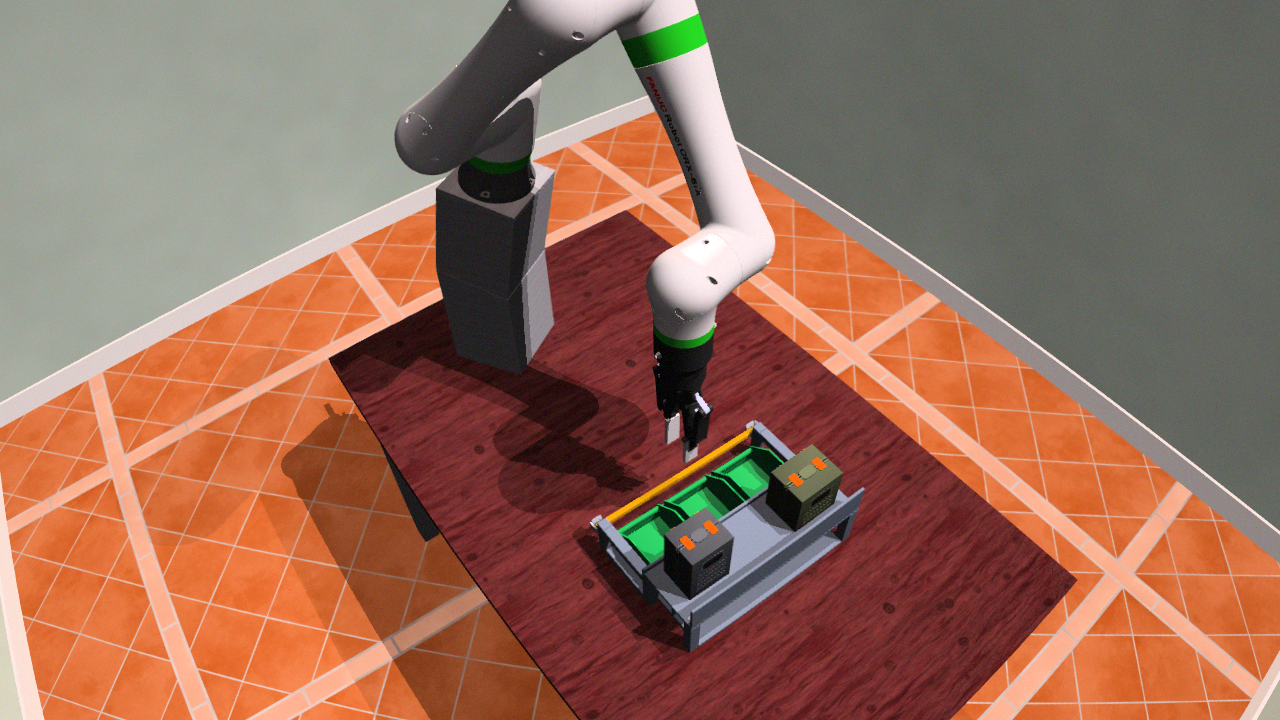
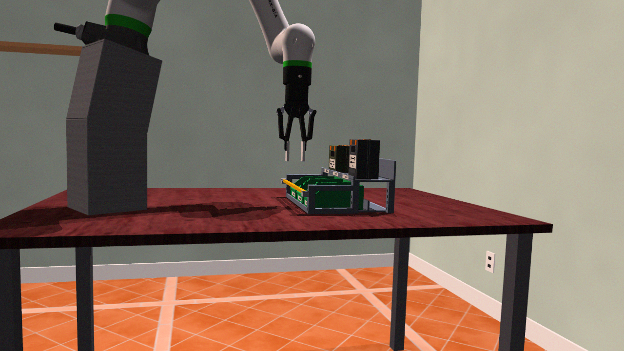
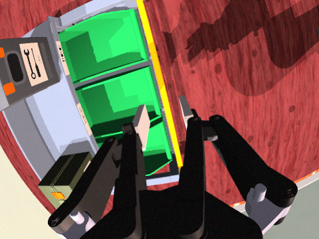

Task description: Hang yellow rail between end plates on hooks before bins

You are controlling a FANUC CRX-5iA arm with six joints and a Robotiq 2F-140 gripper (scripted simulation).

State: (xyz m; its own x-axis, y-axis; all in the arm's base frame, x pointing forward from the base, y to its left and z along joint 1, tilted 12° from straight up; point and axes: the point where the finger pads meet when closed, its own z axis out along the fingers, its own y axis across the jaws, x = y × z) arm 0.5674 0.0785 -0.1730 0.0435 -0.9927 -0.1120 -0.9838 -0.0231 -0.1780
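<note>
The yellow rail (image 1: 644, 497) (image 2: 293, 185) (image 3: 156, 71) lies along the front of the green bins (image 1: 689, 501) (image 3: 106, 40), spanning the two hooks of the grey rack (image 1: 760, 555). My gripper (image 1: 681, 447) (image 2: 295, 158) (image 3: 163, 109) hangs well above the middle of the rail. Its fingers are partly apart and nothing is between them.
A grey toolbox (image 1: 698, 555) (image 3: 26, 66) and an olive toolbox (image 1: 805, 483) (image 3: 66, 172) stand on the rack's upper shelf behind the bins. The robot's grey pedestal (image 1: 492, 268) (image 2: 108, 130) stands at the back of the dark red table (image 1: 895, 608).
</note>
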